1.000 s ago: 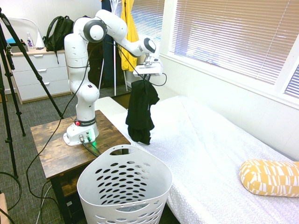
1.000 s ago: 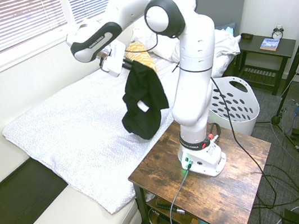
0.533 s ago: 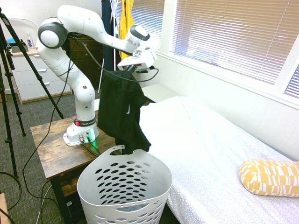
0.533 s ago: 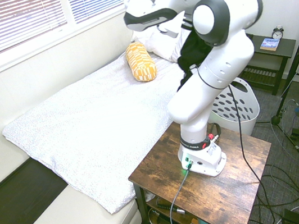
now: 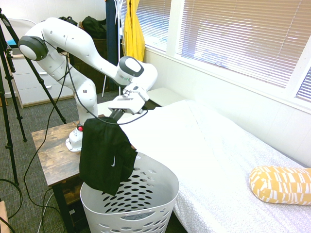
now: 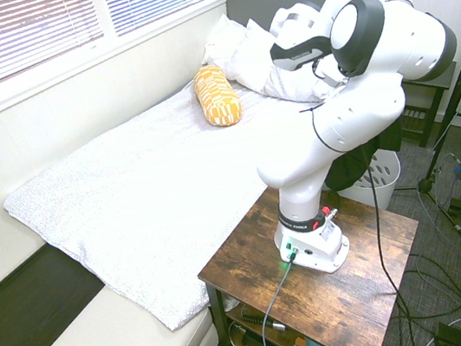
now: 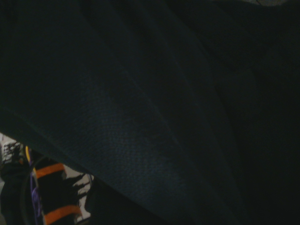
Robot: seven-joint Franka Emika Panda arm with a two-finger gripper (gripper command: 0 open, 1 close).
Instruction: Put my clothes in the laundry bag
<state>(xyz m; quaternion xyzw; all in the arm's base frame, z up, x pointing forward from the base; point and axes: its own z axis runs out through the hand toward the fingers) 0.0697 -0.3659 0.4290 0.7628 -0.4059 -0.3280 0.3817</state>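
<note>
one white basket (image 5: 104, 221), one black garment (image 5: 103, 155) partly over the basket, one wooden counter (image 5: 52, 156) and one bed (image 5: 209, 165) beside the basket; well apart from the basket, one yellow patterned pillow (image 5: 279, 185), one hanging yellow garment (image 5: 134, 35) and one drawer unit (image 5: 46, 80).

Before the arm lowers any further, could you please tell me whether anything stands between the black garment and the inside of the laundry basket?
Nothing visible does: the black garment hangs from the gripper, partly over the opening of the laundry basket.
</note>
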